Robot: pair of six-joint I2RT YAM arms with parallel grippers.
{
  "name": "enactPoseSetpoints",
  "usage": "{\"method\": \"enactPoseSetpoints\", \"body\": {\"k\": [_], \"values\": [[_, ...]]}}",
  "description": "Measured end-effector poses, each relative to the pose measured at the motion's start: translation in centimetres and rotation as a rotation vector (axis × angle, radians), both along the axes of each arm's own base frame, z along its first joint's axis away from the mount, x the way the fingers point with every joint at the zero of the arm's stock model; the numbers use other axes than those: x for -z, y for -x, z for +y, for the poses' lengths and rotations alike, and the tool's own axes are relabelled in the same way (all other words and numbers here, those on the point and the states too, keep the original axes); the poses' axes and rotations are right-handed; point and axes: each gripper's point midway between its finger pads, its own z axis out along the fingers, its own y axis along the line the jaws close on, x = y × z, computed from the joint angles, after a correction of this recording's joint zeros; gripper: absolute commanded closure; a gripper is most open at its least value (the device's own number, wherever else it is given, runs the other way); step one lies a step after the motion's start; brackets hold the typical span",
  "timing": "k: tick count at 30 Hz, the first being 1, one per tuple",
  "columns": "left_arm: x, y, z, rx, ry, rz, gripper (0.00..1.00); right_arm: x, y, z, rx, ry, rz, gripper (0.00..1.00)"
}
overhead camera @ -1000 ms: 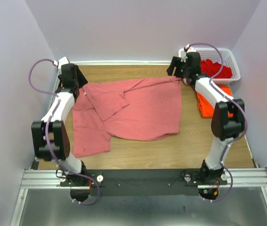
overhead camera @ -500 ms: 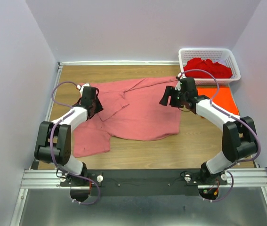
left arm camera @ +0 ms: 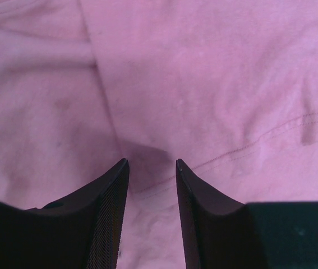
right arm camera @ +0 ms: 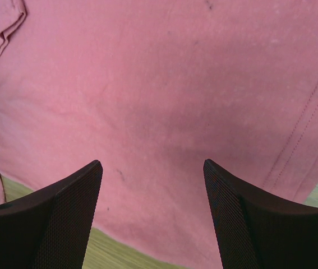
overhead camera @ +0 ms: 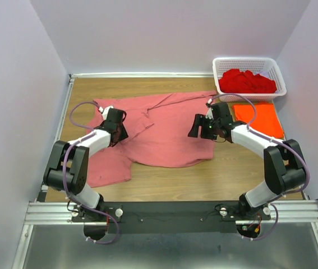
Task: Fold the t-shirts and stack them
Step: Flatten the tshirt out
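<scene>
A large salmon-pink t-shirt (overhead camera: 170, 131) lies spread across the middle of the table, its left side and a sleeve folded over. My left gripper (overhead camera: 121, 131) hangs low over that folded left part. In the left wrist view its jaws (left arm camera: 151, 163) stand open a narrow gap apart above a stitched seam, with flat cloth showing between them. My right gripper (overhead camera: 194, 128) hovers over the shirt's right half, wide open (right arm camera: 152, 163) and empty. A folded orange t-shirt (overhead camera: 258, 119) lies at the right. Deep red t-shirts (overhead camera: 247, 81) are heaped in the basket.
The white lattice basket (overhead camera: 279, 72) stands in the back right corner, just behind the orange tee. Bare wooden table (overhead camera: 203, 182) shows along the front, and in the right wrist view (right arm camera: 119, 255) below the shirt's hem. Walls close in the table on three sides.
Both arms have drawn in from the table's back corners to the middle, low over the pink shirt. The orange tee, partly hidden by the right arm before, is now more in view.
</scene>
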Motion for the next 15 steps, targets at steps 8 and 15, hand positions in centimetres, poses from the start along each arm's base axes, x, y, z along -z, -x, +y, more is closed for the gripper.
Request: {"method": "enactPoseSetpoints", "body": {"k": [8, 15], "values": [[-1.3, 1.4, 1.1, -0.050, -0.024, -0.035, 0.54, -0.1, 0.7, -0.1, -0.005, -0.005, 0.000, 0.20], [-0.3, 1.9, 0.6, -0.034, -0.037, -0.003, 0.61, 0.2, 1.1, -0.2, -0.008, -0.004, 0.012, 0.20]]}}
